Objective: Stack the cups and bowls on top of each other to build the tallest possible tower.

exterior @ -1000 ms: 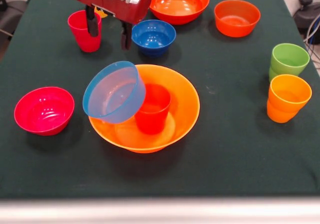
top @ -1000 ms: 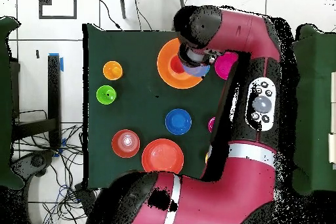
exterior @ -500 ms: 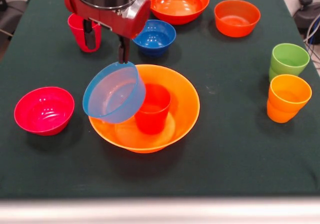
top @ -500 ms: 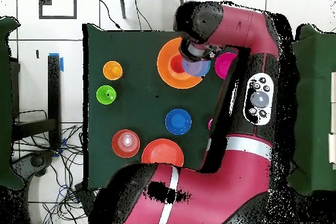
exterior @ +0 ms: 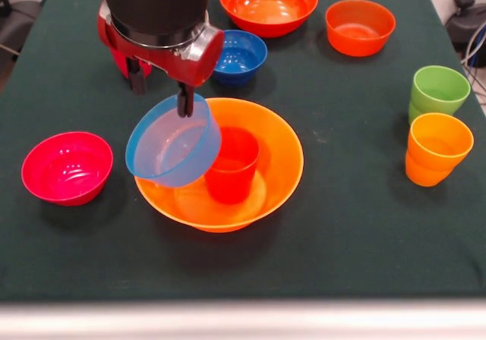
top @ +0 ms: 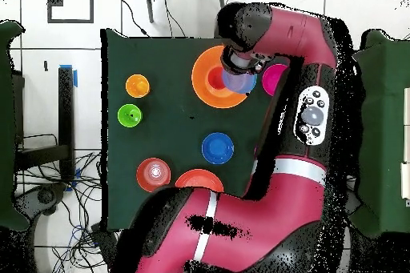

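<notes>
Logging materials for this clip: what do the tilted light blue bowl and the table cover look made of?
The tilted light blue bowl looks like thin glossy plastic, slightly see-through, since orange shows through its wall. The dark green table cover looks like matte cloth, without glare.

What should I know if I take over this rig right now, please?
Gripper: open, hovering above the light blue bowl, not yet closed on it.
That bowl is tipped, leaning against the red-orange cup, which stands upright in the large orange bowl.
Done: base bowl plus one cup.
Left: seat the light blue bowl level, then add the magenta bowl, dark blue bowl, the two bowls behind, and the green cup, orange cup.
</notes>
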You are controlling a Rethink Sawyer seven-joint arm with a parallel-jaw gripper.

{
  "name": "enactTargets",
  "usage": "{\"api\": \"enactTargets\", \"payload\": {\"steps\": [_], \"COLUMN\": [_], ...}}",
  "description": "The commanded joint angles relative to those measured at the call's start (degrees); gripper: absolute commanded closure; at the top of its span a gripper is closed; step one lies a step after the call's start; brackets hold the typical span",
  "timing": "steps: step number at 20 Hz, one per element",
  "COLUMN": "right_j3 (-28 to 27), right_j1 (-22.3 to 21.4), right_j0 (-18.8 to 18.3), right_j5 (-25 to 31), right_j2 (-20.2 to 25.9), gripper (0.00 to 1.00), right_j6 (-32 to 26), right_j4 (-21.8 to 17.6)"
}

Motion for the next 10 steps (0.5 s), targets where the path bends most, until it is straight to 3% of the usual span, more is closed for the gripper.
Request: {"api": "enactTargets", "payload": {"steps": [1,10], "right_j3": [-0.8,-1.63], "right_j1": [1.76,2.35], "right_j0": [3.18,3.69], "right_j5": [5.29,5.52], "right_j2": [1.14,-0.43], "gripper": [0.0,0.0], "right_j6": [11.59,10.71], "right_j4": [1.47,3.43]}}
